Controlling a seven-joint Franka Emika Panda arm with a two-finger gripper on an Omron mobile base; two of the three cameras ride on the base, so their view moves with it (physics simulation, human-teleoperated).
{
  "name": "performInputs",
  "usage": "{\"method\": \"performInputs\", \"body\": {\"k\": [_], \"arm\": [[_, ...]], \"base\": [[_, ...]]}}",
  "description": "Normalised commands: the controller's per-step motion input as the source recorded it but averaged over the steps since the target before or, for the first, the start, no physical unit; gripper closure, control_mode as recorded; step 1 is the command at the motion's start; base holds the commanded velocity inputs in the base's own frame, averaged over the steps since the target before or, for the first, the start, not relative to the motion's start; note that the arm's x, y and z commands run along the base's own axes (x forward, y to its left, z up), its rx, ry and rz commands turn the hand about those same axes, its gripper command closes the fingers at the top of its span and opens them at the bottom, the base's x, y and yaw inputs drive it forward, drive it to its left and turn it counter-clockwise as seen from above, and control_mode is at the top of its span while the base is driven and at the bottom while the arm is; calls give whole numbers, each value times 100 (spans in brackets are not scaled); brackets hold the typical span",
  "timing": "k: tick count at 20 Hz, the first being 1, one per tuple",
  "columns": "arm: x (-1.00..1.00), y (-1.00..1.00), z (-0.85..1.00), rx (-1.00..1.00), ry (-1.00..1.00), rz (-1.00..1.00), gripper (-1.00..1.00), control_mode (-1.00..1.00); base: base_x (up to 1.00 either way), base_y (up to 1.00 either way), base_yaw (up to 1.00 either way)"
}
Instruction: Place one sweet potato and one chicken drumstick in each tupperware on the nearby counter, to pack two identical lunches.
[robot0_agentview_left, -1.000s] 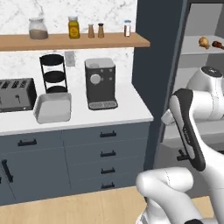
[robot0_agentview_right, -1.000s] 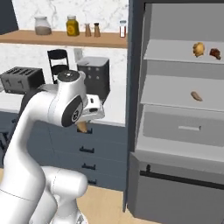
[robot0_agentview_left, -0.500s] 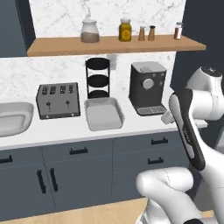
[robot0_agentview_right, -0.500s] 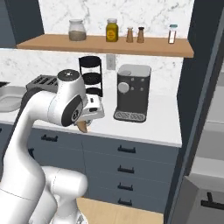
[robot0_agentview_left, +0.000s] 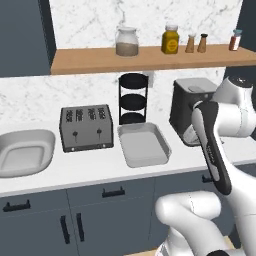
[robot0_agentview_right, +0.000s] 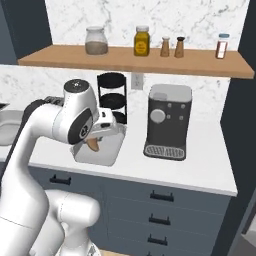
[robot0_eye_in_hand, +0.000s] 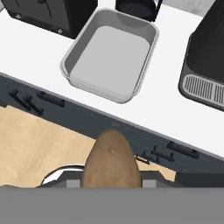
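Note:
My gripper (robot0_agentview_right: 94, 143) is shut on a sweet potato (robot0_eye_in_hand: 112, 162), a smooth tan-brown tapered piece that fills the bottom middle of the hand view. It hangs in front of the counter's (robot0_eye_in_hand: 170, 110) edge, over the drawers and floor. One tupperware (robot0_eye_in_hand: 110, 53), pale grey and holding nothing, lies on the counter just beyond the gripper, between toaster and coffee machine. In the left base view this tupperware (robot0_agentview_left: 144, 145) sits mid-counter and a second tupperware (robot0_agentview_left: 24, 153) lies at the far left. In the right base view my arm covers part of the near tupperware (robot0_agentview_right: 106, 151).
A dark toaster (robot0_agentview_left: 86, 127) stands left of the near container. A black tiered rack (robot0_agentview_left: 132, 97) is behind it and a coffee machine (robot0_agentview_right: 167, 122) to its right. A wooden shelf (robot0_agentview_left: 150, 57) with jars hangs above. Dark drawers (robot0_agentview_right: 160, 207) run under the counter.
Both base views have swung left: the tall cabinet with shelves left the picture and the second container came in. The gripper stays shut on the tan piece.

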Motion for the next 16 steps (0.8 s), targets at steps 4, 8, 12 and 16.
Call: {"method": "performInputs", "body": {"k": [4, 8, 12, 16], "arm": [[0, 0, 0, 0, 0, 0, 100, 100], [0, 0, 0, 0, 0, 0, 100, 100], [47, 28, -41, 0, 13, -1, 100, -100], [89, 35, -97, 1, 24, 0, 100, -100]], "base": [[71, 15, 0], [36, 21, -1], [0, 0, 0], [0, 0, 0]]}}
